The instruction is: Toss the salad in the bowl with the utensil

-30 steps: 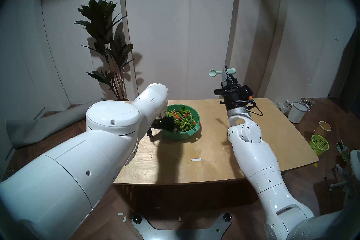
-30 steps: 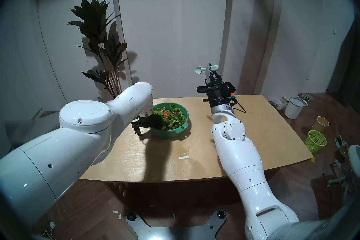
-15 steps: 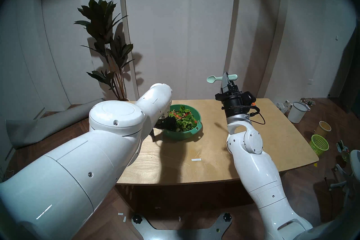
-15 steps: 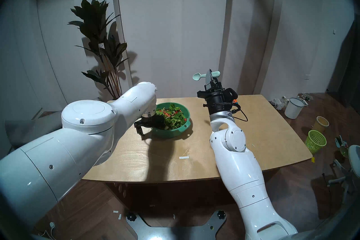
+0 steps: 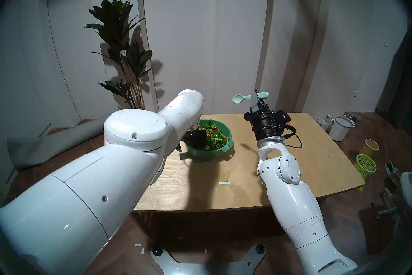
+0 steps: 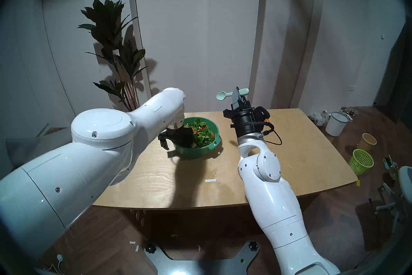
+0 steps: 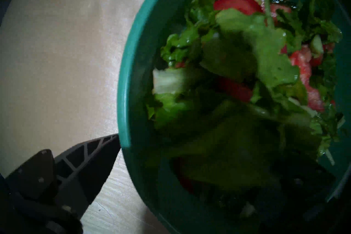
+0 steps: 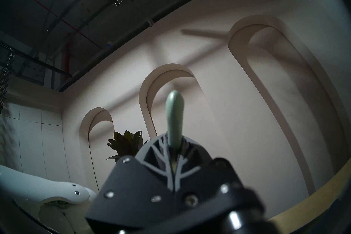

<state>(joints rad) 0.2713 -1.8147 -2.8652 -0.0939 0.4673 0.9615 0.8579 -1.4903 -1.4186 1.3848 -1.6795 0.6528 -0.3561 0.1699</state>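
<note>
The green bowl (image 5: 207,154) stands on the table left of centre, holding the salad (image 5: 215,136) of lettuce and red tomato pieces. My left gripper (image 5: 189,142) is open over the bowl's left rim, one finger (image 7: 85,161) outside the wall and the other inside in shadow. The bowl's rim (image 7: 123,76) and the salad (image 7: 237,53) fill the left wrist view. My right gripper (image 5: 256,98) points up, shut on the pale mint spoon (image 5: 237,98). It holds the spoon level, above and to the right of the bowl, head pointing left. The spoon's handle (image 8: 173,117) sticks out past the fingertips.
The wooden table (image 5: 312,156) carries a white tape strip (image 5: 224,183) near the front. On the floor to the right stand a white bucket (image 5: 340,129), a yellow cup (image 5: 371,146) and a lime mesh basket (image 5: 365,165). A tall plant (image 5: 124,55) stands behind the table's left.
My right gripper has come down and moved left towards the bowl with the spoon. My left arm has shifted the bowl slightly to the right.
</note>
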